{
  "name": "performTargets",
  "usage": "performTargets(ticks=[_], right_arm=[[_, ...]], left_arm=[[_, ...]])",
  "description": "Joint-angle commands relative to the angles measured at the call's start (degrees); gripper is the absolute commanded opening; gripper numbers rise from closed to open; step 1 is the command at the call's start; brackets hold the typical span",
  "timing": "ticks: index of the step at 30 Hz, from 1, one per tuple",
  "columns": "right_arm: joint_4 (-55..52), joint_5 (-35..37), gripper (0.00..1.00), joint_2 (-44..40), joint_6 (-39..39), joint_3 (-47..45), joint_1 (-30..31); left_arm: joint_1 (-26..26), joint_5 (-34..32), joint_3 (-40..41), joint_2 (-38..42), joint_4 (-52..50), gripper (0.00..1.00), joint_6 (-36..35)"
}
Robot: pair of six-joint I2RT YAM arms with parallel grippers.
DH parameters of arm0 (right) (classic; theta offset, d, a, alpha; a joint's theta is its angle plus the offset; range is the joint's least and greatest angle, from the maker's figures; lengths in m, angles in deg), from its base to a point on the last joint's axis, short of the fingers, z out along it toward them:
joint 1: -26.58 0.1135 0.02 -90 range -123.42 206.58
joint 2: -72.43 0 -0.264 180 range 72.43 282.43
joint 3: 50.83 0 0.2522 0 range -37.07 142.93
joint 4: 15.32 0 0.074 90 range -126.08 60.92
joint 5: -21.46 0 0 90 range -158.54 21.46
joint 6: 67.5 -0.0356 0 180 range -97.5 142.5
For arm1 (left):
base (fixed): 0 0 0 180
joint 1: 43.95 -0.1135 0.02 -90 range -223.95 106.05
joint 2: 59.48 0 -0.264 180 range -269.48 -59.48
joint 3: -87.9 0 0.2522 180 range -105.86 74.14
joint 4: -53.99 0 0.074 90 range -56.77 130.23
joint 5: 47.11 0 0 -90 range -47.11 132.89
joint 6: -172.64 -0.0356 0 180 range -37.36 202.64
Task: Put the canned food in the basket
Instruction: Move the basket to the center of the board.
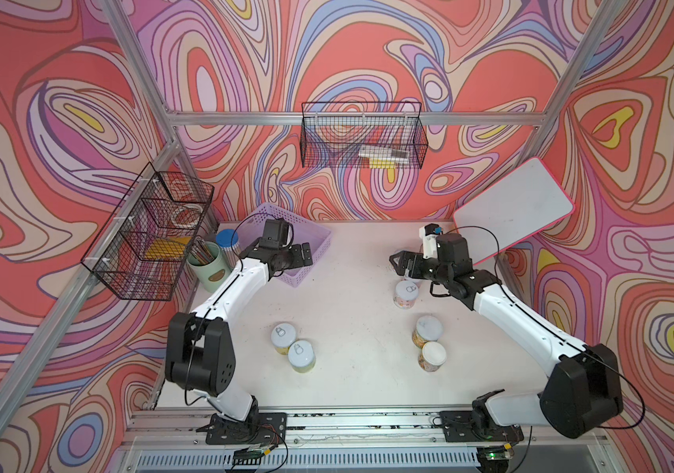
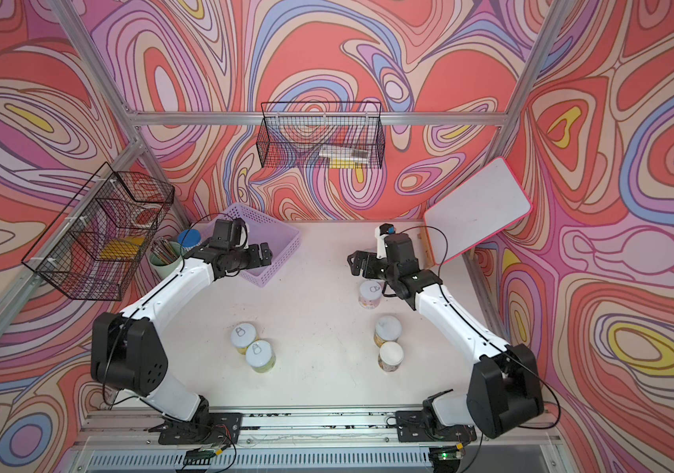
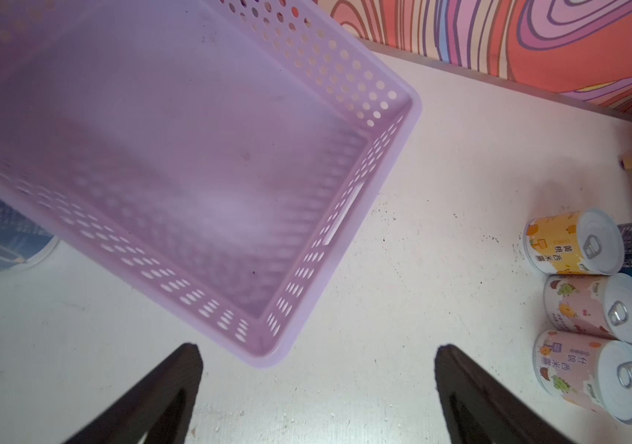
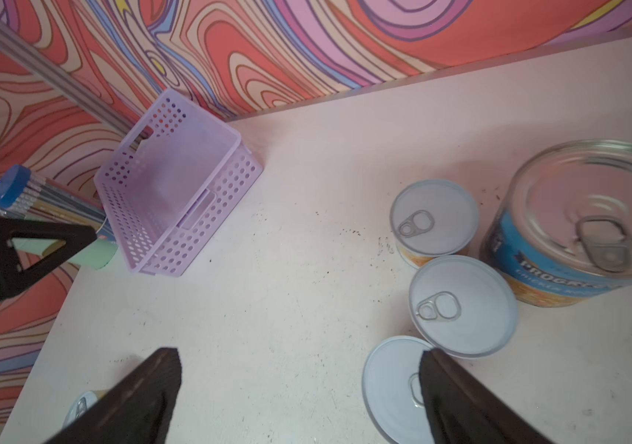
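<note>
Both your jaws stand wide apart, nothing between them.

Your left gripper (image 3: 316, 355) hangs by the near corner of the basket (image 3: 345, 215), fingers over the bare table (image 3: 383, 269). In both top views it overlaps the basket's front edge. Can't tell if it touches the rim.

Your right gripper (image 4: 299, 357) hangs over the table just beside a row of three small cans (image 4: 464, 303). In the right wrist view one finger (image 4: 460, 403) covers part of the nearest lid; contact unclear. A taller blue can (image 4: 583, 226) stands just beside that row, on the side away from the basket.

In the top views your right arm hides most of that group; you see mainly one small can (image 1: 407, 293).

Two more pairs stand nearer the arm bases: a left pair (image 1: 301, 356), cans touching, and a right pair (image 1: 428, 329), also close together.

Every can you can see stands on end on the table, outside the basket.

The basket sits skewed at the far left of the table, next to the pencil cup (image 1: 210, 266) and the blue-capped tube (image 1: 228, 241). A whiteboard (image 1: 513, 209) leans at the far right.
</note>
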Motion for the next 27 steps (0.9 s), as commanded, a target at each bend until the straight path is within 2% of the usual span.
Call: performTargets(ticks=[1,13,17,27], right_arm=[[-2.9,2.3,0.98,2.6,2.2,3.9,3.9],[-2.1,6.7,0.98,6.0,6.1,8.2,17.7],[0.2,6.2,0.98,4.5,5.7,6.3,18.5],[-0.5,12.2,0.98,0.0,5.8,3.6,18.5]], left_arm=[[0.2,3.7,-5.2,-4.9,-4.3,0.99,-2.9],[0.2,7.4,-20.8,-19.0,-10.1,0.99,-6.8],[0.3,10.8,-25.3,-23.1,-13.6,0.99,-7.6],[3.0,14.3,-27.9,-27.1,-16.4,0.99,-8.9]])
